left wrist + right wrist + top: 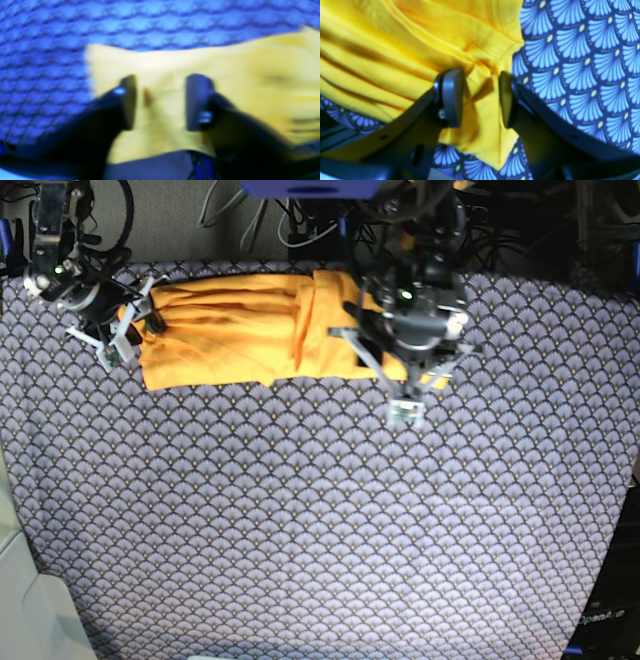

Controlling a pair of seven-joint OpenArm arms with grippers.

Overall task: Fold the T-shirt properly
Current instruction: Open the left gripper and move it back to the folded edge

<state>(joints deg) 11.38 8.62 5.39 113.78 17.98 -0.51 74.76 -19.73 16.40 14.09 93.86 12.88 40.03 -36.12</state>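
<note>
T-shirt (240, 330) lies as a long, partly folded band on the blue-grey scallop-patterned cloth (320, 520) that covers the table, with a gripper near each end.

Right gripper (477, 97): jaws stand apart with a bunched corner of the yellow fabric between them. The right wrist view does not show whether the pads (452, 97) press the fabric or merely flank it; treat the grip as unconfirmed. Fabric runs away from this gripper in long tension creases, which suggests the end is being kept in place so the band stays straight. A loose flap hangs below the jaws toward the camera.

Left gripper (161, 102): jaws stand apart, moving well above the flat fabric, with nothing between them. The left wrist view is blurred, but the jaws are clear of the fabric. The free edge of the garment lies just beyond the fingertips, with patterned cloth past it.

Judgement: a gripper is near each end so the band can be evened out or folded across its length without skewing.

Markings: faint lettering sits at the bottom right corner of the base view, too small to read reliably. No tag, print or label shows on the garment.
</note>
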